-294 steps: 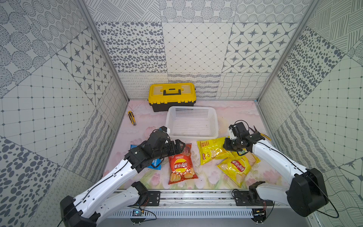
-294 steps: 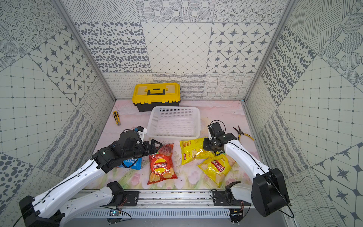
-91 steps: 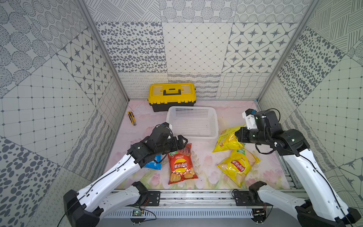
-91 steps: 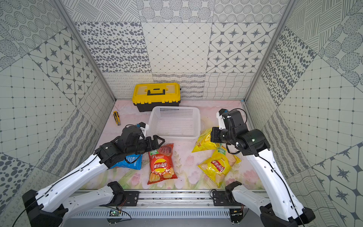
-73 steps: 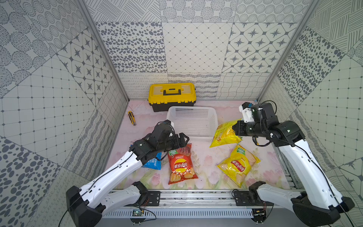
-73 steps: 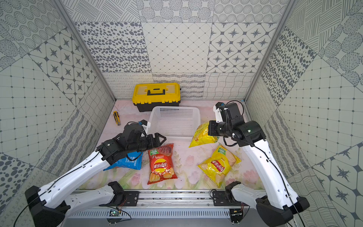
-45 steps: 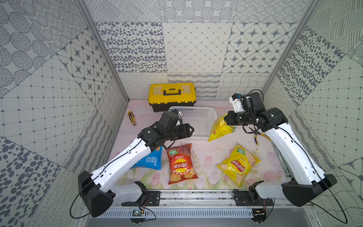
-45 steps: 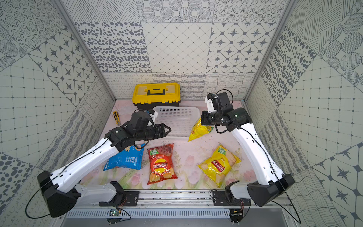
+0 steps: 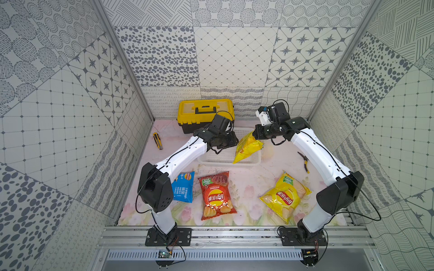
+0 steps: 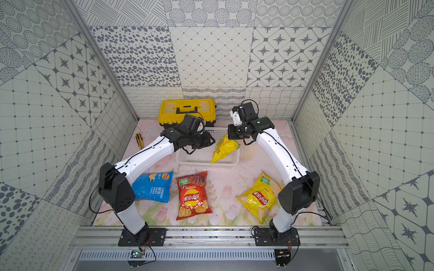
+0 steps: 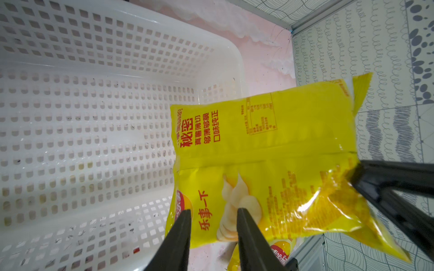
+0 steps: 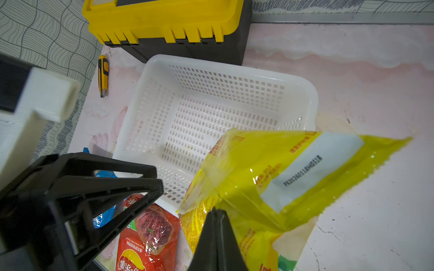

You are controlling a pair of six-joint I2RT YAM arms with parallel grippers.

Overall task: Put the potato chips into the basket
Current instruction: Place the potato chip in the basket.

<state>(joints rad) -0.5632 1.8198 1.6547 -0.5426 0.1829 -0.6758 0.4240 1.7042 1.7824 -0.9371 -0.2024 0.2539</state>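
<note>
Lab test cell: patterned wall panels, aluminium rail along front edge.

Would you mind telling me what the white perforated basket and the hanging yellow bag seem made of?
The white perforated basket: probably moulded plastic, glossy, with smooth rounded rim. The hanging yellow bag: thin plastic or foil film, apparently; shiny, crinkled, catching glare.
</note>
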